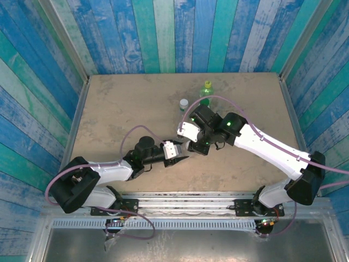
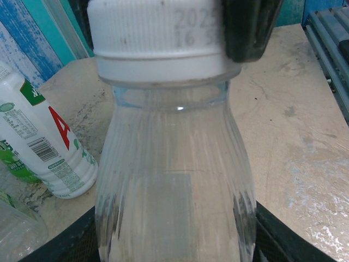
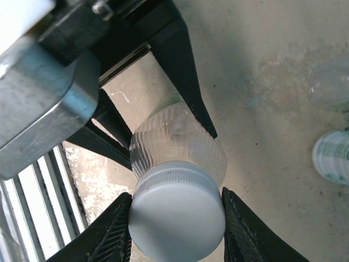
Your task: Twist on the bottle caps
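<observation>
The white cap is sitting on the neck of the clear bottle, roughly mid-table and a bit toward the near side. Your right gripper is clamped on that cap, one finger flush against each side of the ribbing. Your left gripper is closed around the bottle's body lower down, bracing it for the twist.

Stuff I'd watch:

- Cross-threading. The cap's collar looks level from the left wrist, but I can't tell if the threads have actually caught. If it's cocked even slightly, turning will just jam it.
- The bottle is thin, ribbed plastic. I'd guess it either spins inside the left jaws or dents if you squeeze harder.
- The cap's side is finely ribbed, but the right fingers could still slip round it without turning anything.
- The white-labelled bottle and the green bottle stand just on the far side of your right wrist. A big wrist roll could knock them over.
</observation>
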